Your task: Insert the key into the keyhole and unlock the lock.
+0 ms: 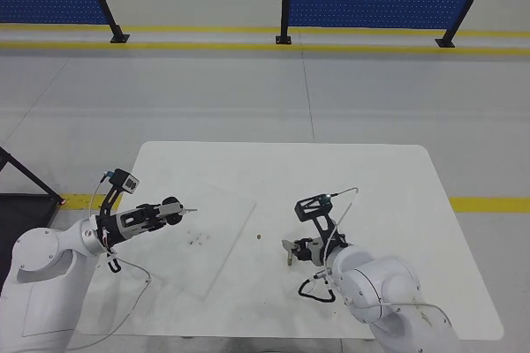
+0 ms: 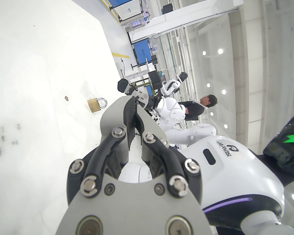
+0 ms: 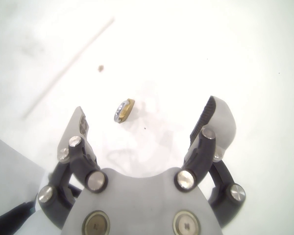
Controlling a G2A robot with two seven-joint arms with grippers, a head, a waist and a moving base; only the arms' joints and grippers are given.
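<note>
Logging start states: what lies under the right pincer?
The brass padlock lies on the white table under the open right pincer, untouched. Its keyhole is hidden from view.

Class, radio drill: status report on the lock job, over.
Left claw shut, away from the padlock. Right claw open, over the padlock on the table. Small brown speck nearby, not touching.
</note>
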